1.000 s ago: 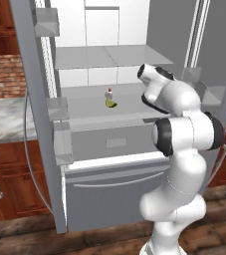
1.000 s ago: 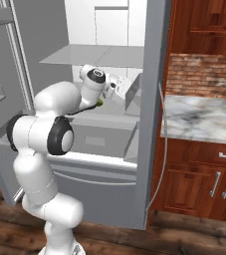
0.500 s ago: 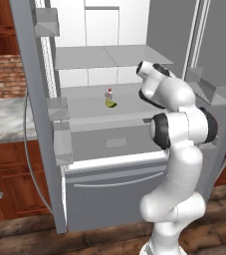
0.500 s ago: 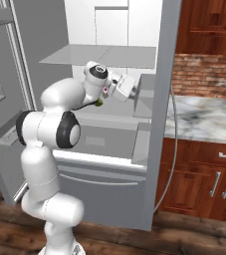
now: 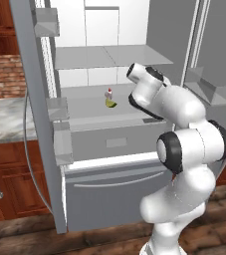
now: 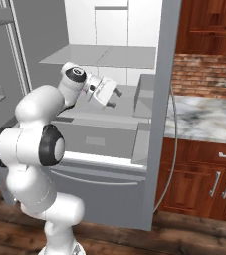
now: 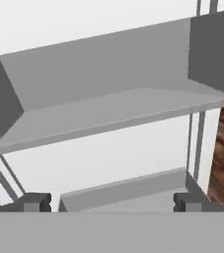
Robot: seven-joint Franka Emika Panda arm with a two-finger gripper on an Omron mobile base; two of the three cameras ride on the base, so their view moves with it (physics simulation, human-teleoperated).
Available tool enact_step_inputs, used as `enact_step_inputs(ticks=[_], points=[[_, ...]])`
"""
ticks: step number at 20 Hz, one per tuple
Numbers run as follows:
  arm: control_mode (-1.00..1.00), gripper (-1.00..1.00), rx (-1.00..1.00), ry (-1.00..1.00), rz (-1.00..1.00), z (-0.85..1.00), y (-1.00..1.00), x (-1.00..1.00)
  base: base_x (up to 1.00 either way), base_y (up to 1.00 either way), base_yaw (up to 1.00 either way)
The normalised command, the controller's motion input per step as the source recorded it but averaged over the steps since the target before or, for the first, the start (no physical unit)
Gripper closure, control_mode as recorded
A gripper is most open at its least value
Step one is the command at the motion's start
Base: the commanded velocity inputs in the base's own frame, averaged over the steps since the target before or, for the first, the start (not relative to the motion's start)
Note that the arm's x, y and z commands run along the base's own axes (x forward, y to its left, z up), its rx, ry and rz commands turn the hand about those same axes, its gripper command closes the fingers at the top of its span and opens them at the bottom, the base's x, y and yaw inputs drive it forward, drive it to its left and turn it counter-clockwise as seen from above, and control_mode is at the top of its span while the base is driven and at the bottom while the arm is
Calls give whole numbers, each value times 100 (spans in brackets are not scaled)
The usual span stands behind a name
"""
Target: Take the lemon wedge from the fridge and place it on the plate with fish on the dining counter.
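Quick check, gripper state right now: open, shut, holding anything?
Gripper: open, fingertips wide apart, nothing between them. The lemon wedge lies on the fridge shelf beside the small bottle, not gripped.

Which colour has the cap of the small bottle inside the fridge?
Red cap, best in the left base view.

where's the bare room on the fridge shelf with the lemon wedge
The shelf is bare left of the lemon wedge to the door-side wall. It is mostly bare right of the wedge too, where only the arm reaches in; the small bottle touches the wedge from behind.
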Motion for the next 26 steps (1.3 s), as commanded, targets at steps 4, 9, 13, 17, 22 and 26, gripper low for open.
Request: enact_step_inputs(ticks=[4,9,13,17,22,26], points=[[-100,-100,17,0,19,0,100,-79,0,0,0],[-100,-100,27,5,32,-3,95,-64,0,0,0],[-100,-100,30,10,54,-18,76,-26,0,0,0],[-100,-100,26,8,72,-39,36,-12,0,0,0],[-100,-100,17,-1,75,-54,1,6,0,0,0],[-100,-100,0,1,67,-15,0,19,0,0,0]])
